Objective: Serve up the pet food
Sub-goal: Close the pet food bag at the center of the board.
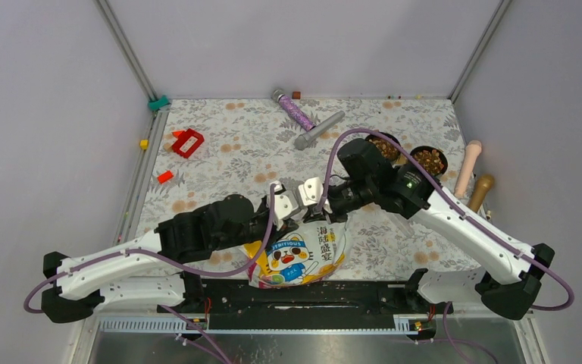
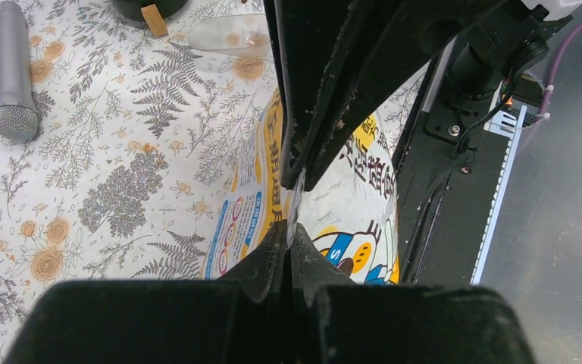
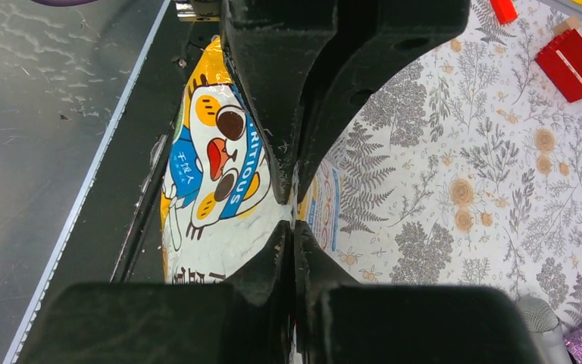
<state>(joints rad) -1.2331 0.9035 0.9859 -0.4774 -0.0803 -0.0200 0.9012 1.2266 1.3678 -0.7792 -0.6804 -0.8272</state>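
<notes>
The glossy yellow-white pet food bag [image 1: 299, 254] with a cartoon face is at the table's near edge, between the arms. My left gripper [image 1: 286, 199] and right gripper [image 1: 313, 192] meet tip to tip, both shut on the bag's top edge. In the left wrist view my left gripper [image 2: 289, 229] pinches the thin edge of the bag [image 2: 345, 216]. In the right wrist view my right gripper [image 3: 294, 227] pinches the same bag [image 3: 212, 197]. Brown kibble [image 1: 430, 160] fills two black bowls at the back right, one [image 1: 385, 143] partly hidden by my right arm.
A grey microphone [image 1: 320, 130] and a purple glitter one [image 1: 294, 110] lie at the back. A red block [image 1: 188, 142], small red and yellow pieces sit far left. A pale pink peg and a wooden one [image 1: 470, 168] lie off the cloth at right. The black base rail [image 1: 303, 292] runs under the bag.
</notes>
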